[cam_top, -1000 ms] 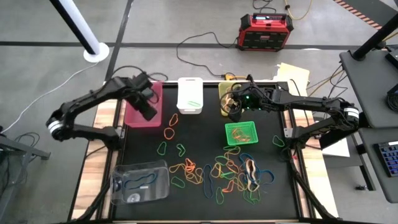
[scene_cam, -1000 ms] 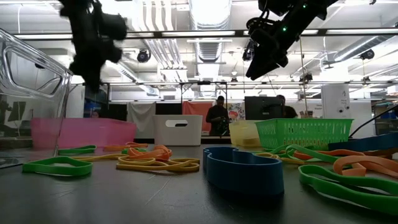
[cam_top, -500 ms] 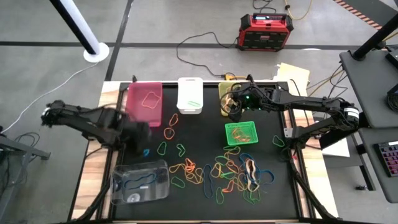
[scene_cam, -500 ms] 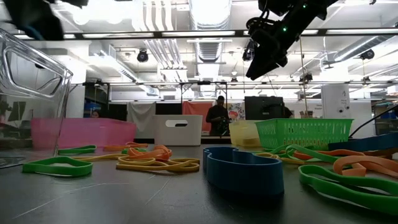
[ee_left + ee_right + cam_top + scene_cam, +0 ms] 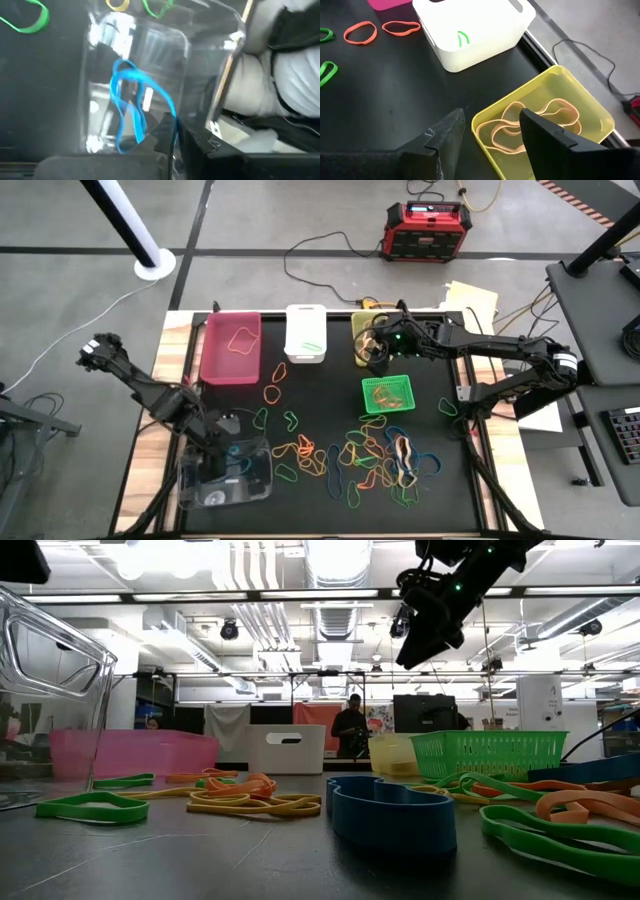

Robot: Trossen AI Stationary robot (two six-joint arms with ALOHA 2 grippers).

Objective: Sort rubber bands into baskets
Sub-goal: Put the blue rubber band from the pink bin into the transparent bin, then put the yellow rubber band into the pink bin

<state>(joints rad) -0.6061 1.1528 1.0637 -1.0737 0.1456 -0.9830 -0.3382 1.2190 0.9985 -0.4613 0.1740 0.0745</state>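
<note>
Most rubber bands lie unsorted mid-table, few in the baskets; left gripper, jaws shut on a blue rubber band, hangs over the near-left clear bin, right gripper, jaws parted and empty, above the far yellow-green bin.

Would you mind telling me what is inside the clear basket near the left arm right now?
The clear basket holds a blue rubber band. The left gripper hangs over the basket and covers part of its floor, so anything beneath it cannot be seen.
</note>
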